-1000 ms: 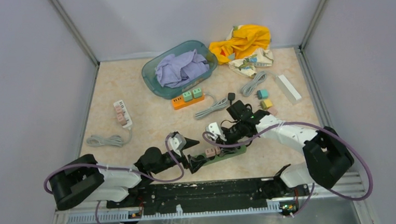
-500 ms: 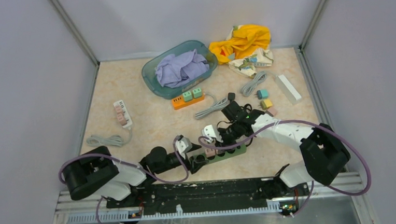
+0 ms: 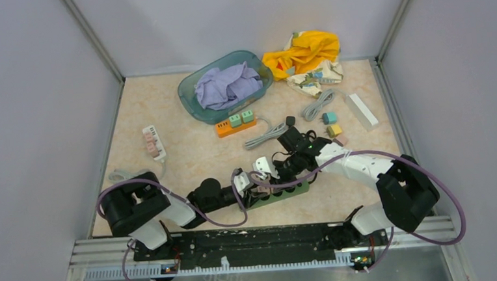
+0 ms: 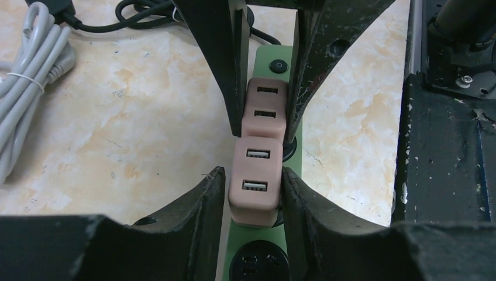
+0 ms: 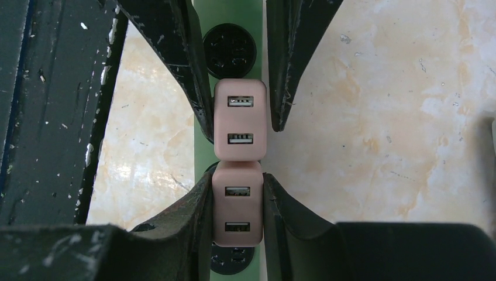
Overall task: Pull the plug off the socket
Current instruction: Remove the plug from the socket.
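Slid forward over the marbled tabletop point(image 3: 188, 157) between grey walls point(image 3: 238, 17), the left gripper point(image 4: 252, 181) closes around one pink plug point(image 4: 254, 199), the right gripper point(image 5: 237, 181) clamps its neighbour point(image 5: 237, 208), on a green strip point(image 5: 228, 12).

The top camera is looking down from above and behind the arms point(image 3: 358, 166), taking in the whole table point(image 3: 188, 157) from far off. The two wrist cameras are sitting low and very close, looking lengthways along the green power strip point(image 4: 266, 58) from opposite ends and facing one another. All three are sharing the pink plugs point(image 5: 240, 126) on that strip, tiny from above and large in both wrist views
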Controlling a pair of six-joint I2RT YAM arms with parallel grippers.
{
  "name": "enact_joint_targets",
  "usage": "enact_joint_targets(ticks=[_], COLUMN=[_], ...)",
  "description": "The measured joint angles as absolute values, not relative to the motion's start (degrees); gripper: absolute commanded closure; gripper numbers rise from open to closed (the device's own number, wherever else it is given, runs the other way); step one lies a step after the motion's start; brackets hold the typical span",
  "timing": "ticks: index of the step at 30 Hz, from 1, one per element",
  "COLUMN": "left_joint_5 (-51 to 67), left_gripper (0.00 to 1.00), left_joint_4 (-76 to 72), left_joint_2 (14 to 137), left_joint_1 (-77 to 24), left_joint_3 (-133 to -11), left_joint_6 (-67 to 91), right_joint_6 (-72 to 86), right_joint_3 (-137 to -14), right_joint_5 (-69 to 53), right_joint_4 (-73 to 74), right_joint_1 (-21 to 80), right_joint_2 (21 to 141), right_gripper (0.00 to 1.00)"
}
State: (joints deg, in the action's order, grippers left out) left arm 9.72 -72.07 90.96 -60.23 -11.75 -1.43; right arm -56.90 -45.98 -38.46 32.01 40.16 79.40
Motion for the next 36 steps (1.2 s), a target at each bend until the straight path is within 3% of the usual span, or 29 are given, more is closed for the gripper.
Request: enact_joint_targets(ticks=[5, 7, 12, 28, 36], left_joint_5=[10.22, 10.59, 12.12, 13.21, 12.88], left_gripper=[0.50, 0.54, 0.98, 1.00, 1.00], left_joint_4=[-72.03, -71.90, -71.20, -71.42, -71.77], left_joint_2=[92.71, 92.84, 92.97, 93.27, 92.73], left_joint_1=[-60.23, -60.23, -60.23, -59.79, -59.79], left_joint_3=[-12.14, -12.36, -13.26, -13.32, -12.88], left_joint_6=[-1.63, -1.67, -2.15, -2.15, -2.20], right_joint_6=[-56.86, -56.86, -56.86, -48.36, -53.45], right_joint_3=[-46.19, -46.22, -46.28, -45.74, -45.71], right_joint_5=[-37.91, -37.82, -37.52, -35.46, -39.86], right_joint_4=[32.32, 32.32, 32.40, 29.32, 31.07], right_joint_1=[40.47, 40.51, 40.73, 41.43, 38.26], right_joint_2=[79.42, 79.42, 79.42, 78.87, 78.54], right_gripper=[1.00, 1.00, 1.00, 1.00, 1.00])
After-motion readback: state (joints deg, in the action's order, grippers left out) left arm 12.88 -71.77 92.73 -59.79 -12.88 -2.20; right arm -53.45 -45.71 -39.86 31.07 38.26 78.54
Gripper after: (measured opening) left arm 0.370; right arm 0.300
